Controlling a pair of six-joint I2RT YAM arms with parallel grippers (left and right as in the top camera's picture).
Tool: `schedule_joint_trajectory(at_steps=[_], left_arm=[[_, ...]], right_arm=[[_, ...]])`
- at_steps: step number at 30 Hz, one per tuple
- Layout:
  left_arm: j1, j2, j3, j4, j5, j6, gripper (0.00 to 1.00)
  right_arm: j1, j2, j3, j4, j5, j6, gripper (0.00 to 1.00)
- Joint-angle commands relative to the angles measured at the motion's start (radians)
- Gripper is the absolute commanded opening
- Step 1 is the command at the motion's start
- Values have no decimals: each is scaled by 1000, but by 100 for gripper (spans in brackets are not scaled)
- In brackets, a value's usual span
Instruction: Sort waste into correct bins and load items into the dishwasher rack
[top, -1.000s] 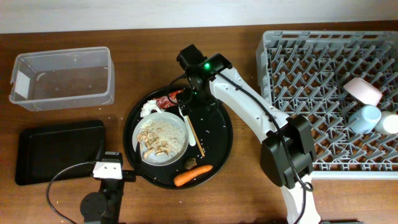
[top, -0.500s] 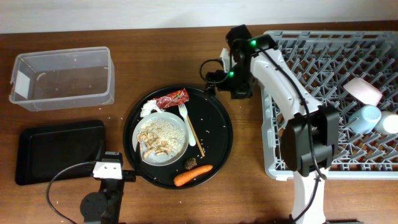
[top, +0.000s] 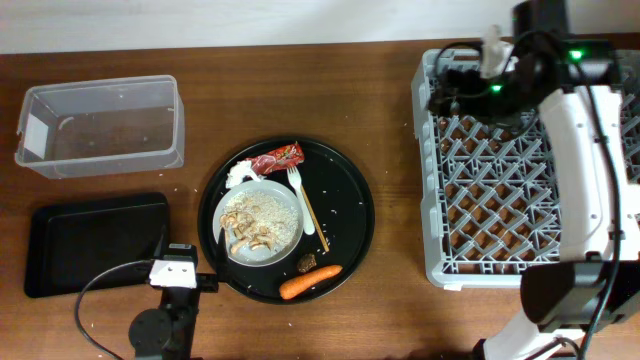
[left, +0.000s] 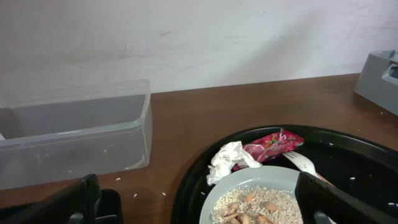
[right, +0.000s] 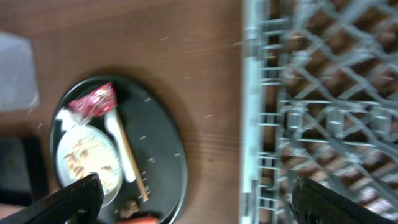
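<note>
The plate (top: 262, 225) with rice and brown bits sits on the round black tray (top: 350, 200). Around the plate lie the red wrapper (top: 277, 158), white tissue (top: 240, 173), white fork (top: 305, 205), chopsticks (top: 311, 222), dark lump (top: 306, 263) and carrot (top: 310, 282). My right gripper (top: 447, 85) is open and empty, high over the far-left corner of the grey rack (top: 500, 190). My left gripper (top: 176, 272) is open and empty, well above the table beside the tray's left edge, facing the plate (left: 261, 202), tissue (left: 227, 160) and wrapper (left: 273, 142). The bowl and cups are hidden under my right arm.
The clear tub (top: 100, 125) stands at the far left, with the flat black tray (top: 95, 243) in front of it. Bare wood (right: 211, 93) separates the round tray from the rack's left wall (right: 255, 124). Rice grains are scattered on the table.
My right arm has swung from above the round tray's far edge to the right, up over the rack's far-left corner, with nothing in it. The left arm and the tray's contents have not moved.
</note>
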Motion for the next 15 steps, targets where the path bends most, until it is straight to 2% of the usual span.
schedule_joint_trajectory(at_steps=[1,7,10,11,12,13,15], left_arm=[[-3,-3,-6,-1,0,16,99],[-4,-3,-6,-1,6,14,100],[-4,-3,-5,101,204,-46,99],[-4,-3,-5,178,348,-46,99],[-4,-3,-5,260,429,-46,99],[-4,-3,-5,312,451,-47,99],[-4,3,40,303,456,-65,99]], right_arm=[[-74,2,8,-1,36,16,99],[-92,2,7,1,51,15,99],[-92,2,7,1,50,15,99],[-92,2,8,1,50,15,99],[-92,2,8,1,50,15,99],[-92,2,7,1,50,15,99],[-92,2,8,1,50,15,99]])
